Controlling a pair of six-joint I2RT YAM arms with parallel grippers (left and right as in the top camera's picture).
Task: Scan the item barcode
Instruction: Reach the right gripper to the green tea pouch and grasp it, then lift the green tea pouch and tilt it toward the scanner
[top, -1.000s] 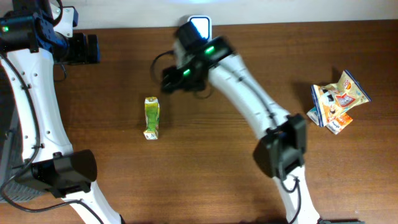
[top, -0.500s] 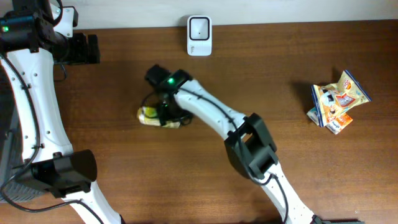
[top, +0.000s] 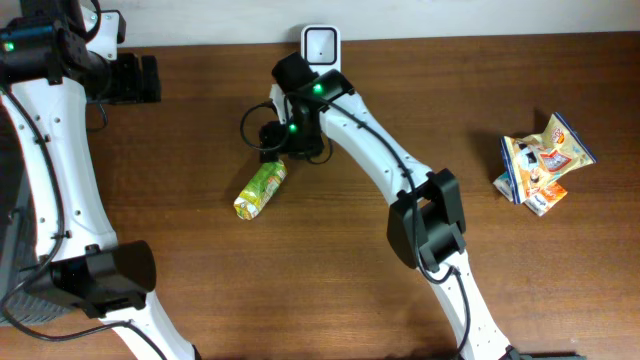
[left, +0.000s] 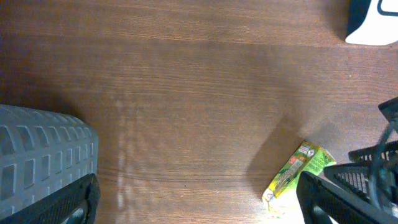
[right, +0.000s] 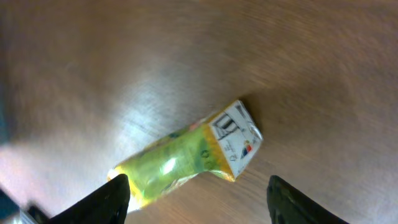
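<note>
Left of centre on the brown wooden worktop (top: 180, 250) lies the green and yellow drink carton (top: 260, 188). It is flat on its side and runs diagonally, with its lower end toward the lower left of the overhead frame. In the right wrist view its white end panel, printed with a black barcode (right: 227, 130), points toward the upper right, and the picture is somewhat blurred.

The right claw (right: 202, 199) hangs just above the carton's upper end. Its two dark fingers (right: 118, 194) are spread wide at the bottom edge of that view and nothing is pinched between them.

The white box-shaped scanner (top: 320, 43) stands at the top middle of the overhead frame, just beyond the right arm's wrist.

The left claw (left: 196, 199) sits at the upper left of the overhead frame, well away from the carton. Its ribbed grey pads (left: 43, 165) are fully spread and hold nothing. Its camera sees the carton in the lower right.

A small heap of colourful snack packets (top: 542, 162) rests at the far right of the worktop.
</note>
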